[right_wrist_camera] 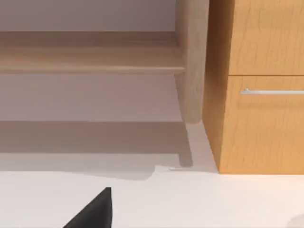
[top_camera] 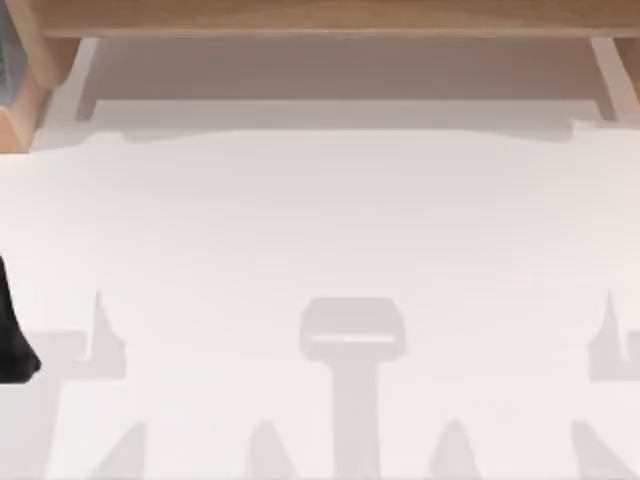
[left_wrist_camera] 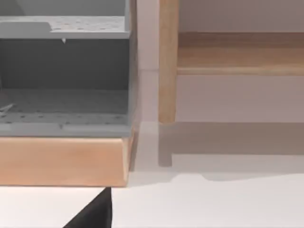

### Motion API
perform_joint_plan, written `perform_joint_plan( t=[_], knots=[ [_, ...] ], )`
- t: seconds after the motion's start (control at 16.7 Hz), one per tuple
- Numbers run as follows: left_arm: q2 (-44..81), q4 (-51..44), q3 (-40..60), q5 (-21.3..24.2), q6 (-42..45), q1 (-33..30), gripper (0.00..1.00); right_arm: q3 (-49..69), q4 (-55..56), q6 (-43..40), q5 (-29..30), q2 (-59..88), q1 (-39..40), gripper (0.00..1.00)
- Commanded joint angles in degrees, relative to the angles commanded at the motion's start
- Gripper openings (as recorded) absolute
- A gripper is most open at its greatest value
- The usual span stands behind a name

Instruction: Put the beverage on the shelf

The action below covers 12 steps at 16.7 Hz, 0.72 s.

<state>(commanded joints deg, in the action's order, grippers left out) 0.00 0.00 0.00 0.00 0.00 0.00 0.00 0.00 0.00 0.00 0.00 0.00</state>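
Note:
The shelf (top_camera: 320,18) is a long light-tan board along the table's far edge, standing on upright side pieces (top_camera: 70,85). In the left wrist view the shelf board (left_wrist_camera: 237,52) runs off behind an upright post. In the right wrist view the shelf (right_wrist_camera: 90,52) ends at another post. The beverage is out of view. A black part of my left arm (top_camera: 12,335) pokes in at the table's left edge. A black corner of my left gripper (left_wrist_camera: 92,213) sits low over the white tabletop, as does one of my right gripper (right_wrist_camera: 92,213).
A grey open unit (left_wrist_camera: 61,71) on a tan wooden base (left_wrist_camera: 61,159) stands left of the shelf. An orange-brown drawer cabinet (right_wrist_camera: 261,95) with a silver handle (right_wrist_camera: 273,91) stands to its right. The white tabletop (top_camera: 320,230) carries soft shadows near the front.

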Motion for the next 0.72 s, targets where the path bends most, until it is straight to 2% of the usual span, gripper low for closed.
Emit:
perform_joint_plan(
  t=[0.18, 0.36, 0.72],
  knots=[
    [0.0, 0.0, 0.0, 0.0, 0.0, 0.0, 1.00, 0.1, 0.6, 0.0, -0.3, 0.6, -0.3, 1.00],
    [0.0, 0.0, 0.0, 0.0, 0.0, 0.0, 1.00, 0.8, 5.8, -0.4, -3.3, 6.0, -3.4, 1.00],
    [0.0, 0.0, 0.0, 0.0, 0.0, 0.0, 1.00, 3.4, 28.7, -1.8, -14.9, 32.4, -15.7, 1.00]
  ],
)
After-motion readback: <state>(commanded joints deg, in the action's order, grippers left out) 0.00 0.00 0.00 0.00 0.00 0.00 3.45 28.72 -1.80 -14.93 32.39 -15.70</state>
